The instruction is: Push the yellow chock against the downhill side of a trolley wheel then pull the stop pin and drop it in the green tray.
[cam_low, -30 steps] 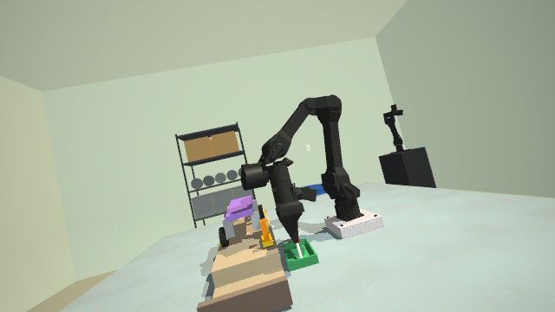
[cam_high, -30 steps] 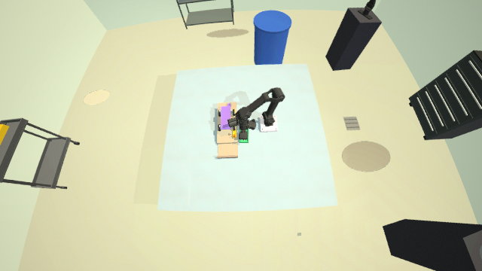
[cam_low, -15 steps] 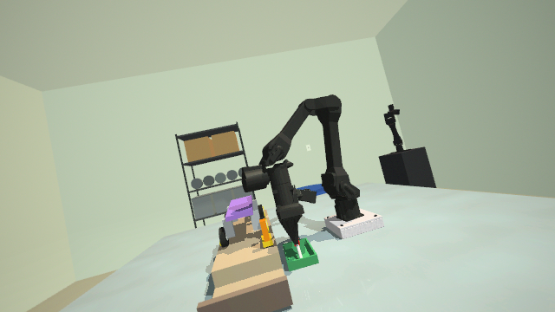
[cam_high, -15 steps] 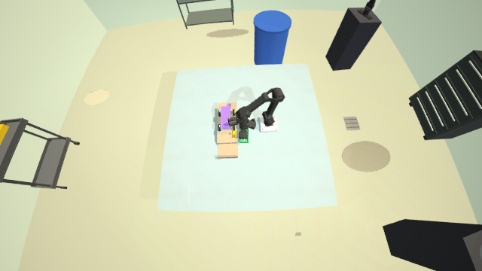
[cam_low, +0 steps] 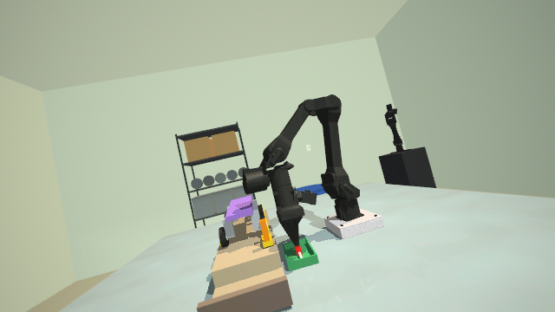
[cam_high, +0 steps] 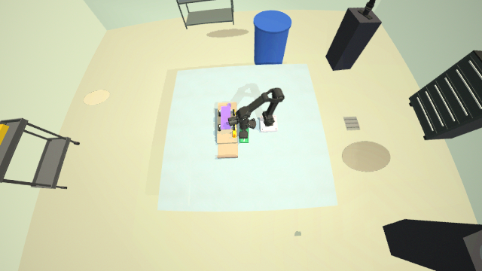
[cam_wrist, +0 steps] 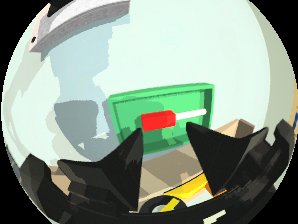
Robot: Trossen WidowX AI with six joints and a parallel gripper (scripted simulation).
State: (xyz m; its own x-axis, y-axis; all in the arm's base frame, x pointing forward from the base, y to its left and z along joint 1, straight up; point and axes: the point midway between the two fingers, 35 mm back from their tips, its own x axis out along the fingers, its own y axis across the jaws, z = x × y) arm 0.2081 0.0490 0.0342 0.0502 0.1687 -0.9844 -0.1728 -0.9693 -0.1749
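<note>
My gripper (cam_high: pixel 243 135) (cam_low: pixel 297 244) (cam_wrist: pixel 164 129) is open, fingertips apart, pointing down over the green tray (cam_low: pixel 304 263) (cam_wrist: pixel 162 90). The red-headed stop pin (cam_low: pixel 298 250) (cam_wrist: pixel 158 120) is just beyond the fingertips, inside the tray's outline; whether it rests on the tray's floor or is just above it I cannot tell. The purple trolley (cam_high: pixel 225 116) (cam_low: pixel 239 209) stands on the ramp (cam_high: pixel 227 150) (cam_low: pixel 247 256). The yellow chock (cam_high: pixel 234 134) (cam_low: pixel 267 243) (cam_wrist: pixel 186 190), orange handle up, is at the trolley's downhill end on the arm's side; contact with the wheel is unclear.
The white arm base (cam_high: pixel 269 124) (cam_low: pixel 355 225) stands beside the tray, across from the ramp. The ramp's raised side runs close along the tray. A blue barrel (cam_high: pixel 272 39) and shelving (cam_low: pixel 212 173) stand farther off.
</note>
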